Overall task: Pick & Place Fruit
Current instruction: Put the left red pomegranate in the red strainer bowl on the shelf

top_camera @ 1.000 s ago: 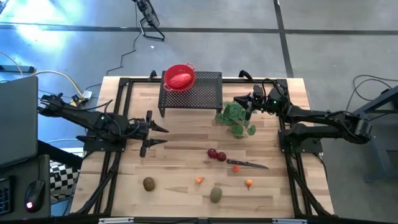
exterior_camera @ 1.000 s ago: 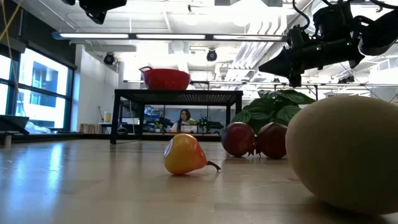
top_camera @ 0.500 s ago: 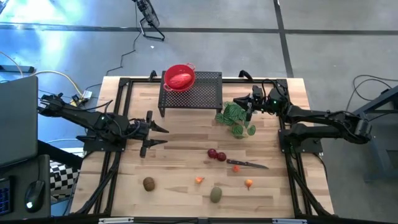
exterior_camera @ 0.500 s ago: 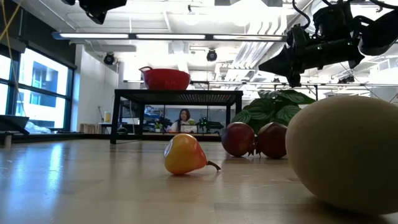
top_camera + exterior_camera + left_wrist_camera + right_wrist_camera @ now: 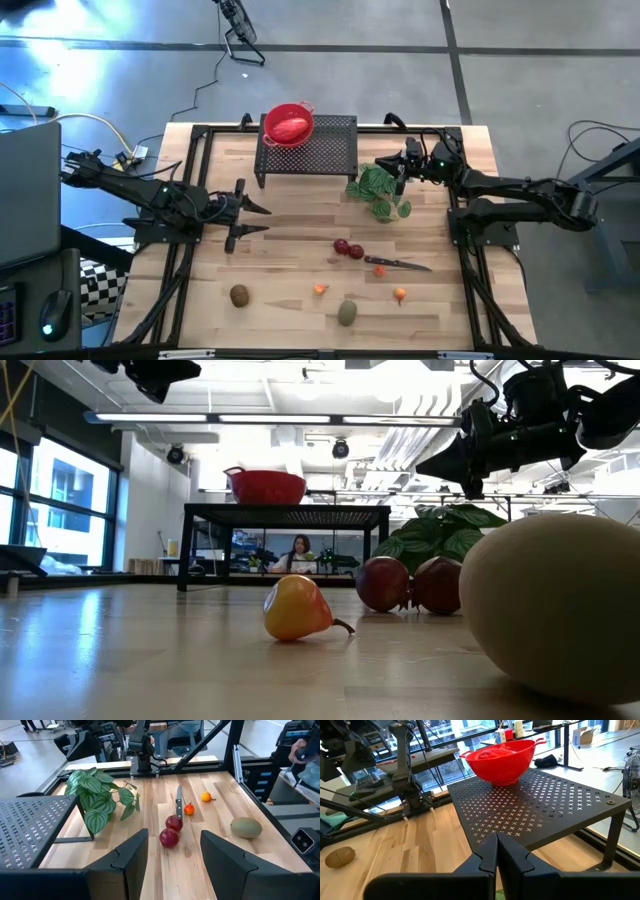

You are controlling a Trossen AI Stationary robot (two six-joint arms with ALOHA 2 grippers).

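The fruit lies on the wooden table: two dark-red round pieces (image 5: 348,249) (image 5: 171,830), a brown oval (image 5: 239,295), an olive-green oval (image 5: 347,313) and three tiny orange to red-orange ones (image 5: 320,289) (image 5: 400,295). A red piece (image 5: 289,127) sits in the red bowl (image 5: 502,757) on the black perforated rack (image 5: 325,150). My left gripper (image 5: 255,218) (image 5: 172,860) hovers open at the table's left, pointing toward the dark-red pair, with nothing between its fingers. My right gripper (image 5: 400,176) (image 5: 496,852) is shut and hangs above the leafy plant (image 5: 378,190), holding nothing.
A black-handled knife (image 5: 398,264) lies right of the dark-red pair. The rack stands at the table's far middle, the plant to its right. Black frame rails (image 5: 185,160) run along the table's edges. A person (image 5: 297,550) sits in the room beyond.
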